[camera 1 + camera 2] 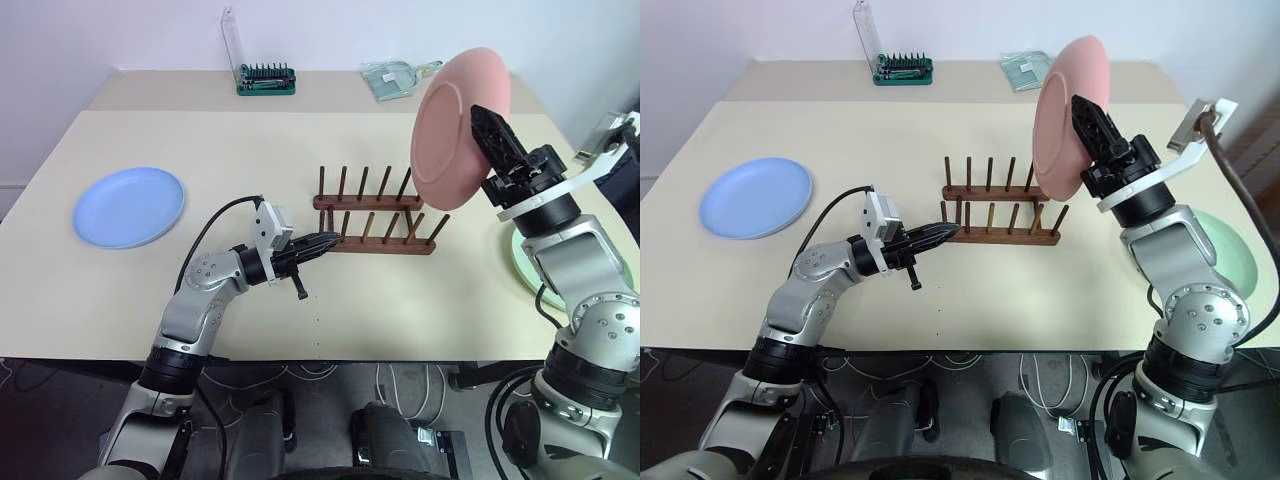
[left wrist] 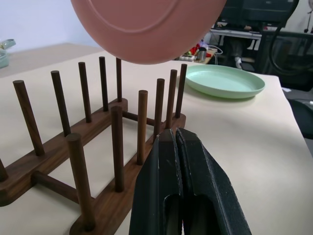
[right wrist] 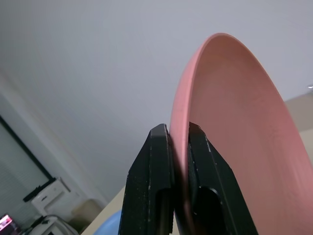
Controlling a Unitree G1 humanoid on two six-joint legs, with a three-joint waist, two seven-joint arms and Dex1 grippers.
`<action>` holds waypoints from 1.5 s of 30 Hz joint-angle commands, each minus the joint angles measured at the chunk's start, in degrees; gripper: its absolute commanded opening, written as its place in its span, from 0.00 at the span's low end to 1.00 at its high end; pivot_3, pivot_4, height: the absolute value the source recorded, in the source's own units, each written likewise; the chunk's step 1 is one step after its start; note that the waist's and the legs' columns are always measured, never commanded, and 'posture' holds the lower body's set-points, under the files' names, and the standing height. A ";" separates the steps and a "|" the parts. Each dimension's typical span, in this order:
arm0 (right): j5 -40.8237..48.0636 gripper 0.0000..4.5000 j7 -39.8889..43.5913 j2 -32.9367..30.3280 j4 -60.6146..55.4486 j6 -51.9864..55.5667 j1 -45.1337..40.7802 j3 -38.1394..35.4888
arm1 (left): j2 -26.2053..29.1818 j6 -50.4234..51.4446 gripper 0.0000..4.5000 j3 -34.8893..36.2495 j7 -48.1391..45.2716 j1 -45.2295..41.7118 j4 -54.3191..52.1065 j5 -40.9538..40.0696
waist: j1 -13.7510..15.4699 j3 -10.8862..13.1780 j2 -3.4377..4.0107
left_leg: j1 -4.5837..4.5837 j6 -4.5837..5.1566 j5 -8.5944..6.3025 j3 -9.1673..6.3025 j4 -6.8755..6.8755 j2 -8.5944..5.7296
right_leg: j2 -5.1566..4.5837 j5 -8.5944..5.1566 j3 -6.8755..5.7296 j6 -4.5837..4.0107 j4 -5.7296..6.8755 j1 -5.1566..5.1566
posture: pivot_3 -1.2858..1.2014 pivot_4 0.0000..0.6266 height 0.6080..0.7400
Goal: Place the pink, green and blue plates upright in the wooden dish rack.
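My right gripper [image 1: 480,112] is shut on the rim of the pink plate [image 1: 448,130] and holds it nearly upright in the air above the right end of the wooden dish rack [image 1: 375,225]. In the right wrist view the fingers [image 3: 159,161] pinch the plate's edge [image 3: 239,122]. Near the rack's front left end my left gripper [image 1: 325,242] is shut and holds nothing, its tips beside the pegs [image 2: 117,147]. At the far left the blue plate [image 1: 128,206] lies flat on the table. The green plate [image 2: 225,81] lies flat at the right, partly hidden behind my right arm.
A green holder of screwdriver bits [image 1: 265,80] with an upright clear lid stands at the table's back, and a clear packet [image 1: 395,78] lies to its right. A black cable loops off my left wrist [image 1: 215,225]. The table's front edge runs just below my left arm.
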 commanded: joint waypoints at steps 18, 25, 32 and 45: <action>-1.86 0.01 -2.29 1.46 3.30 -4.03 3.30 2.33 | 0.67 -1.68 0.01 0.53 -1.37 0.90 -1.06 -0.68 | 0.03 0.00 0.00 | -0.03 0.00 0.00 0.00 -0.03 0.00 | -0.01 0.00 0.01 0.00 -0.01 -0.03 | 0.52 0.24 0.94; -2.99 0.17 -2.00 2.25 5.31 -4.43 3.87 2.62 | 0.73 -1.22 0.01 0.44 -1.21 0.94 -1.63 -0.75 | 0.01 0.00 0.00 | -0.04 0.00 0.00 0.00 -0.04 0.00 | -0.01 0.00 0.01 0.00 -0.01 -0.04 | 0.52 0.24 0.94; -4.20 0.93 -1.60 2.09 5.97 -4.61 3.61 2.60 | 0.78 -0.57 0.01 0.41 -0.93 0.79 -2.09 -0.86 | 0.01 0.00 0.00 | -0.04 0.00 0.00 0.00 -0.05 0.00 | -0.01 0.00 0.01 0.00 -0.02 -0.05 | 0.52 0.24 0.94; -12.92 0.99 10.76 -22.23 2.84 -2.51 8.32 -7.88 | 1.64 3.01 0.01 -1.25 -3.12 1.27 -3.87 -2.04 | 0.45 0.01 0.03 | -0.19 0.01 -0.01 -0.01 -0.07 -0.01 | -0.02 0.00 -0.01 0.00 -0.20 -0.08 | 0.52 0.24 0.94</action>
